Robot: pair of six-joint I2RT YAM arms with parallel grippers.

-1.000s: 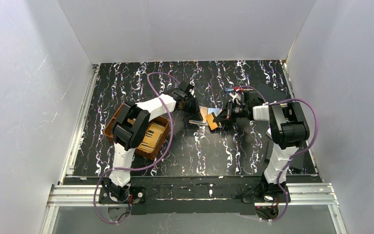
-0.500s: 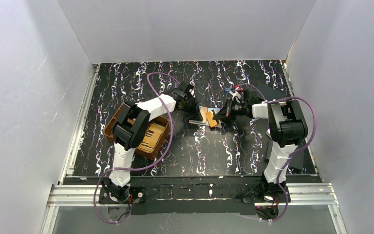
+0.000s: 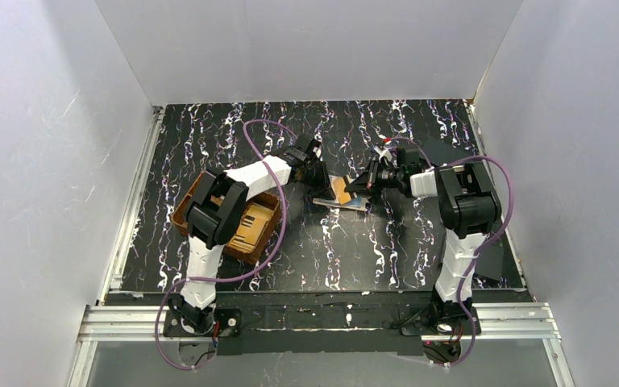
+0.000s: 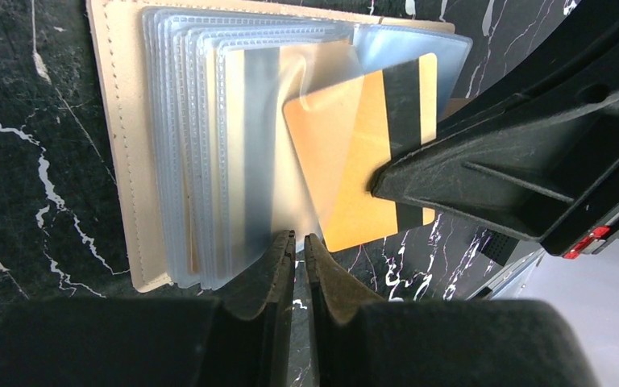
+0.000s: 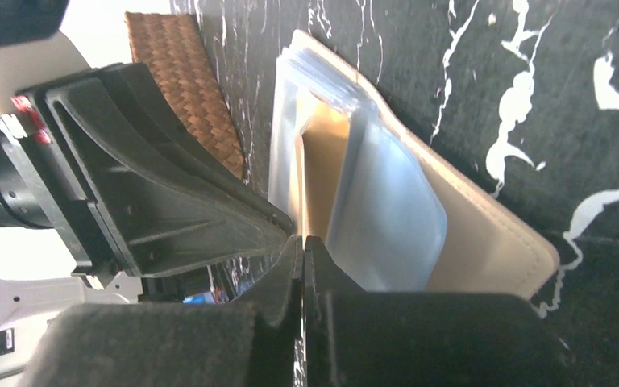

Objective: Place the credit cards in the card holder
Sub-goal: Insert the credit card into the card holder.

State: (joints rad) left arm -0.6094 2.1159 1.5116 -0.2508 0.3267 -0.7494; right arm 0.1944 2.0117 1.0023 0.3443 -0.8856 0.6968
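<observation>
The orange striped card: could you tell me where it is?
The orange card sits mid-table in the top view, half inside the beige leather card holder's clear sleeve, pinched by the right gripper.

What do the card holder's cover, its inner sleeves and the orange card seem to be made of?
The card holder: matte beige leather or an imitation, I cannot tell which; a stitched seam runs along its edge. Its clear sleeves: thin soft plastic, glossy, see-through, with dotted welded edges. The orange card: probably stiff plastic, smooth, with a dark stripe across it.
</observation>
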